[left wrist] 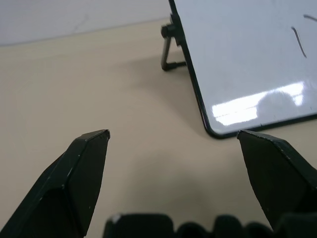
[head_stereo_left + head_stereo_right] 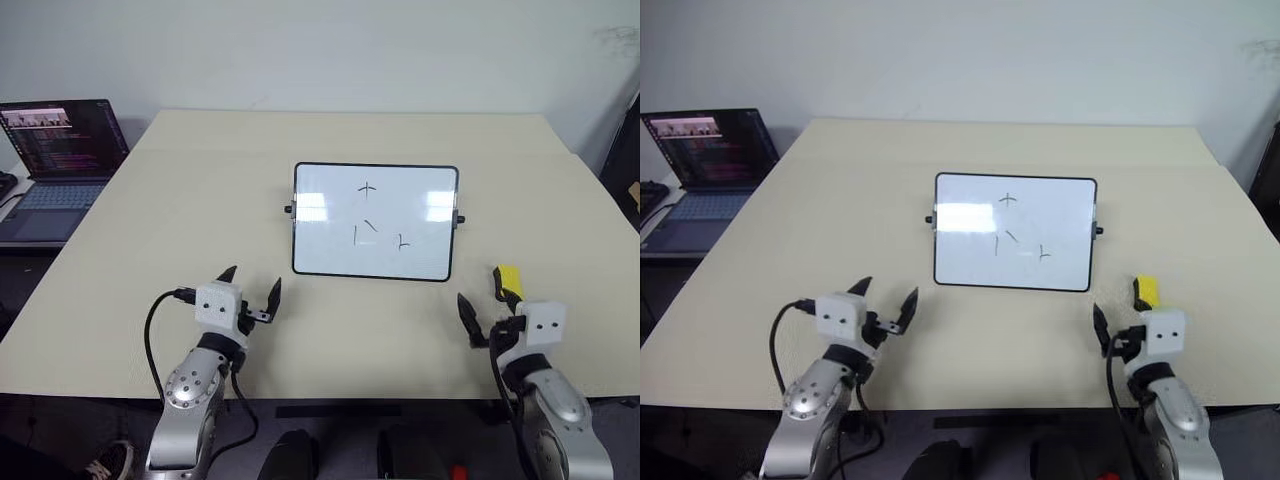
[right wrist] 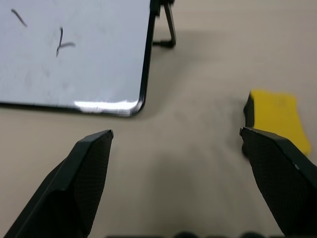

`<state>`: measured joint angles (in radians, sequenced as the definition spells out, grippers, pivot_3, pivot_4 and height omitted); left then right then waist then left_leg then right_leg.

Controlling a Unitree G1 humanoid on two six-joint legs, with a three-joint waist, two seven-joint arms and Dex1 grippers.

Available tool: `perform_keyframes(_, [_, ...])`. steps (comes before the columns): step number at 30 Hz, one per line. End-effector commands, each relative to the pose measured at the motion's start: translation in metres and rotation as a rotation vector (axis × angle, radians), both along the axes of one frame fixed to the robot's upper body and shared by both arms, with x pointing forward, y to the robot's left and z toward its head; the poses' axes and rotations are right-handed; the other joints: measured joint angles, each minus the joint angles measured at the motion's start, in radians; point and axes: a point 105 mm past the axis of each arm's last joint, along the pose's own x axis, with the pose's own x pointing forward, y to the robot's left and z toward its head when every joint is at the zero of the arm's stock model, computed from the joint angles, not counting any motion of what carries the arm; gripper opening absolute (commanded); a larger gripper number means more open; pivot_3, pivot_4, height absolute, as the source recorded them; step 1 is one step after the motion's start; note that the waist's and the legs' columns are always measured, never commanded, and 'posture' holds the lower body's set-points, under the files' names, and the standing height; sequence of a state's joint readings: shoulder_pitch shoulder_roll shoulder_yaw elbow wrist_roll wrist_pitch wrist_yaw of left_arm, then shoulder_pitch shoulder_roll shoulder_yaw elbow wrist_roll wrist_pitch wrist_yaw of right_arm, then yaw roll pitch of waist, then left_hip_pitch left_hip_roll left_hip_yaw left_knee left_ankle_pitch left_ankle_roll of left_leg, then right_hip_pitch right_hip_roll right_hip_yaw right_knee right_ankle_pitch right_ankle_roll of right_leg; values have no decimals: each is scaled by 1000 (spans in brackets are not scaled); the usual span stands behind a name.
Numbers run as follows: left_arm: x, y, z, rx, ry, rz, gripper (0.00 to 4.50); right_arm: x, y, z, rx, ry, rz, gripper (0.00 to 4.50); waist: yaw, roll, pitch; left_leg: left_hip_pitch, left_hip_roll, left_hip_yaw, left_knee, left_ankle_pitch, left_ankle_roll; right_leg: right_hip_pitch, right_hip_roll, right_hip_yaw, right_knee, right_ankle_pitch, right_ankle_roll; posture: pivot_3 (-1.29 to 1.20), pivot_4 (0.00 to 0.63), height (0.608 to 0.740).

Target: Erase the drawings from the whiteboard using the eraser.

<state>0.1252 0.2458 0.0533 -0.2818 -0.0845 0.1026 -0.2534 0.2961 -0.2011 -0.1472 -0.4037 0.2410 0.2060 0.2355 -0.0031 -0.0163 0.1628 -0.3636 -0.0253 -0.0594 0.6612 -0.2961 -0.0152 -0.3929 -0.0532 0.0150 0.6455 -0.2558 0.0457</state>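
Both hands, left (image 2: 250,289) and right (image 2: 482,295), hover wide open and empty over the desk (image 2: 150,200). The eraser (image 2: 509,279) lies just beyond the right hand, unpicked. The whiteboard (image 2: 376,222) stands propped at centre, drawings (image 2: 368,188) intact.

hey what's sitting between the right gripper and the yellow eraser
Nothing: only bare table separates the open right gripper from the eraser, seen in the right wrist view.

The laptop (image 2: 62,165) is cut by the left edge; the right hand (image 2: 482,303) partly hides the eraser (image 2: 508,279).
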Motion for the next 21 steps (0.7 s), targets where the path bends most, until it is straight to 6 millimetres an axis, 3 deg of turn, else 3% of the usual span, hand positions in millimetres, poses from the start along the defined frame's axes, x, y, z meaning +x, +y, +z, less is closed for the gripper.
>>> perform_keyframes(1, [9, -5, 14, 29, -64, -32, 4500, 6, 5, 19, -12, -55, 7, 4475, -1, 0, 0, 0, 0, 1, 0, 0, 0, 0, 0, 0, 0, 0, 0, 0, 150, 740])
perform_keyframes(7, [18, -12, 21, 34, -89, -88, 4500, 12, 6, 41, -49, -133, -4, 4475, 0, 0, 0, 1, 0, 1, 1, 0, 0, 1, 0, -1, 0, -1, 3, 0, 150, 740])
perform_keyframes(14, [25, -5, 39, 73, -144, -148, 4500, 13, 16, 50, -4, -144, -14, 4475, 0, 0, 0, 0, 0, 0, -1, 0, 0, -1, 0, -1, 0, 0, 0, 0, 150, 740])
perform_keyframes(18, [36, -22, 50, 67, -179, -239, 4500, 19, 12, 51, 8, -146, -44, 4475, 0, 0, 0, 0, -1, 0, 0, 0, 0, 0, 0, -1, 0, 0, 0, 0, 150, 740])
perform_keyframes(21, [42, -61, 56, 12, -187, -403, 4500, 19, -8, 60, -15, -156, -98, 4475, 4, 0, 0, 0, -2, 0, 0, 0, 0, 0, 1, -2, 0, 0, 1, 0, 150, 740])
